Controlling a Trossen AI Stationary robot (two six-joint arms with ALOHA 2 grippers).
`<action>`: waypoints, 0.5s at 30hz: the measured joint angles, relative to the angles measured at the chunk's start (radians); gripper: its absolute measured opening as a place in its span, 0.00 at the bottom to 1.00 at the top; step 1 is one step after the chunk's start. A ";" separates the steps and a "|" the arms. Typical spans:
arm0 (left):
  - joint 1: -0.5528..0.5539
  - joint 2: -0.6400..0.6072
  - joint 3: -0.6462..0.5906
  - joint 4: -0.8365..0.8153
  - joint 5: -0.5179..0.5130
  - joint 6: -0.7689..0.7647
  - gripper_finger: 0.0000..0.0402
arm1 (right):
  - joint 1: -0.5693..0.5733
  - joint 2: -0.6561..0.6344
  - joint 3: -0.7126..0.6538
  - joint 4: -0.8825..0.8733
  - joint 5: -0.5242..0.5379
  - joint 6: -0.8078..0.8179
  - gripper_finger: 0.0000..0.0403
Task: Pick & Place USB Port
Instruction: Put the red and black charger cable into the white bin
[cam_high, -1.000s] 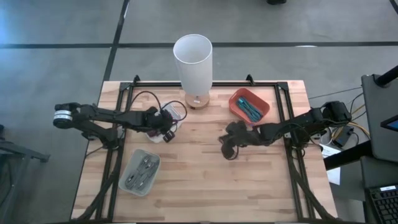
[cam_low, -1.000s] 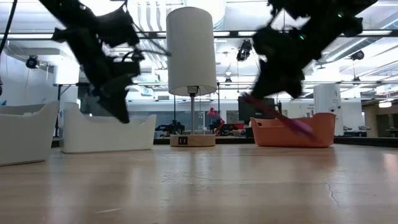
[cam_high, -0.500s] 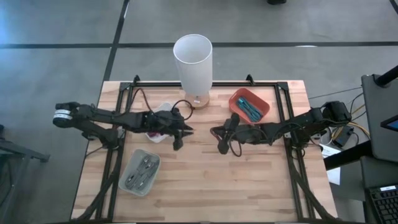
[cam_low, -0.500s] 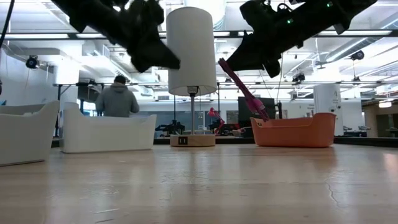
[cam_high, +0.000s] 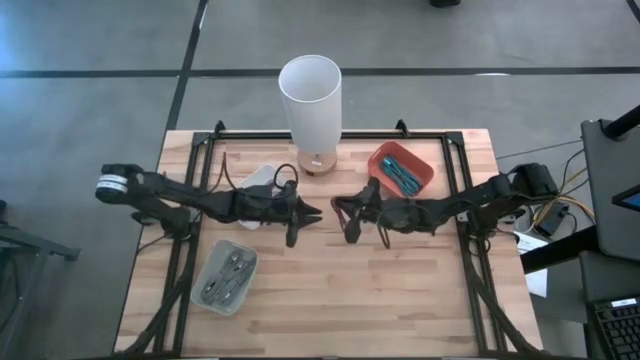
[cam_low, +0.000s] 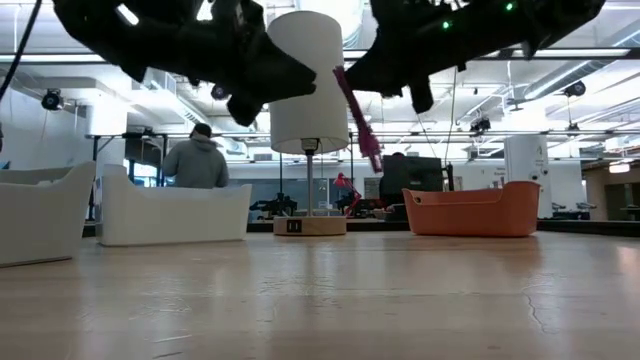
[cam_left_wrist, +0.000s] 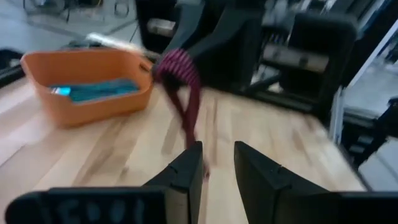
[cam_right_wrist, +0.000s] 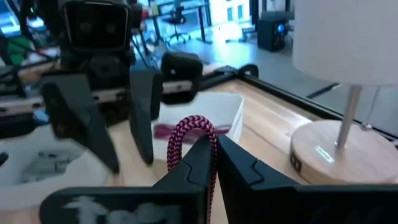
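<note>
High view: both arms reach toward the middle of the wooden table (cam_high: 400, 290). Left gripper (cam_high: 308, 213) sits just left of centre, fingers apart with a clear gap, nothing between them. Right gripper (cam_high: 340, 212) faces it from just right of centre, near but not touching, fingers pinched on a red-and-black braided USB cable (cam_high: 352, 222).

Right wrist view: cable (cam_right_wrist: 186, 135) rises in a loop from between that arm's closed fingers, with the left gripper (cam_right_wrist: 121, 140) opposite, fingers spread and pointing nearly level.

Left wrist view: cable (cam_left_wrist: 184, 93) hangs ahead of the open fingers (cam_left_wrist: 186, 171), apart from them.

Low view: cable (cam_low: 356, 118) held well above the tabletop, slanting down just right of the white lamp (cam_low: 307, 95).

Orange bin (cam_high: 402, 169) with teal items at upper right of table; white bin (cam_high: 258, 180) just behind left arm; clear bin (cam_high: 225, 276) of pale cables at lower left. A person (cam_low: 196, 165) stands in the room beyond, in the low view's left.
</note>
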 joint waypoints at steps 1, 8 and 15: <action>0.000 0.019 0.000 0.041 0.000 -0.002 0.23 | -0.003 0.016 0.000 0.027 0.002 -0.004 0.04; 0.000 0.141 0.017 0.129 -0.013 -0.002 0.23 | -0.006 0.113 0.004 0.146 0.004 -0.013 0.04; 0.000 0.197 0.038 0.137 -0.027 -0.008 0.23 | -0.006 0.167 0.065 0.160 0.012 -0.088 0.04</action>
